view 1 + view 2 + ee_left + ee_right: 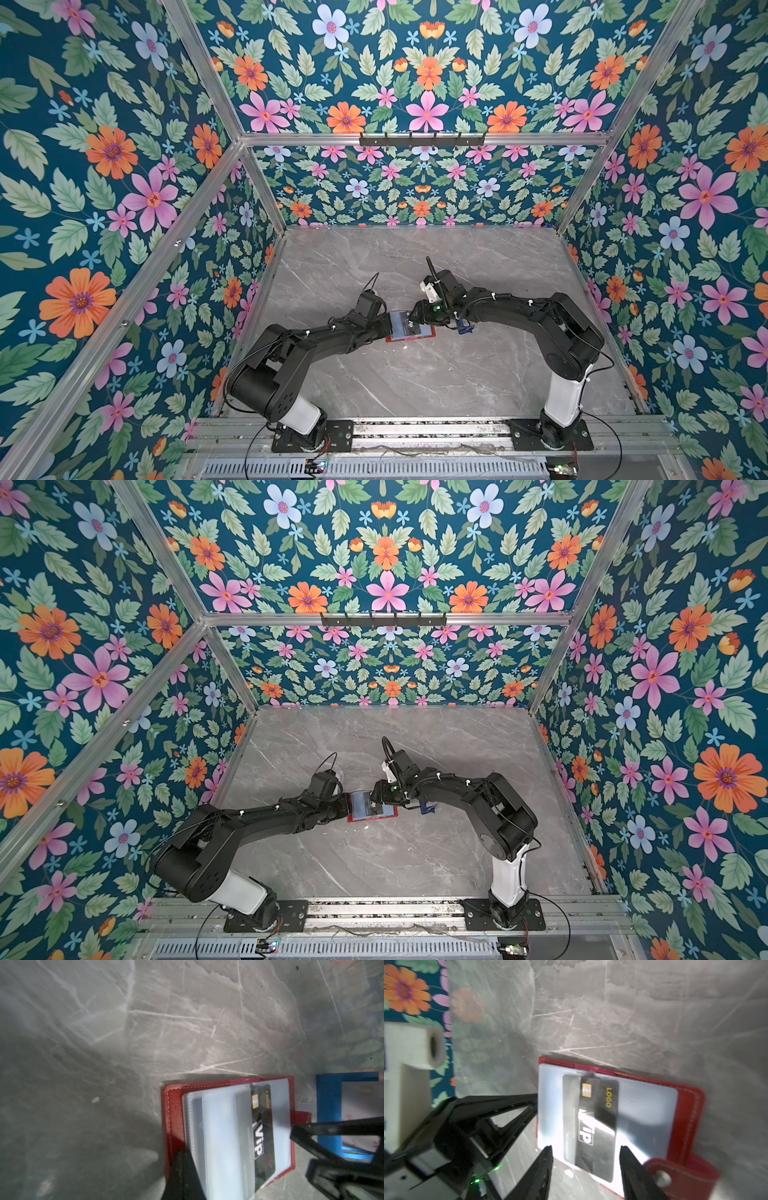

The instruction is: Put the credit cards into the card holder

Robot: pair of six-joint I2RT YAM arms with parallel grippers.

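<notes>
The card holder (415,337) is a red wallet lying open on the grey table in both top views, its pale clear sleeves (218,1126) facing up. A dark credit card (598,1122) marked "Vip" lies on the sleeves, partly under one clear layer. It also shows as the dark card (262,1126) in the left wrist view. My left gripper (388,328) is shut on the sleeve edge at the wallet's left side. My right gripper (585,1148) is open, a finger on each side of the card's near end without touching it.
A small blue tray (328,1105) with something pale in it stands just right of the wallet, under my right arm, and shows as the blue tray (465,328) in a top view. The wallet's snap tab (675,1176) sticks out beside my right gripper. Flowered walls surround the table.
</notes>
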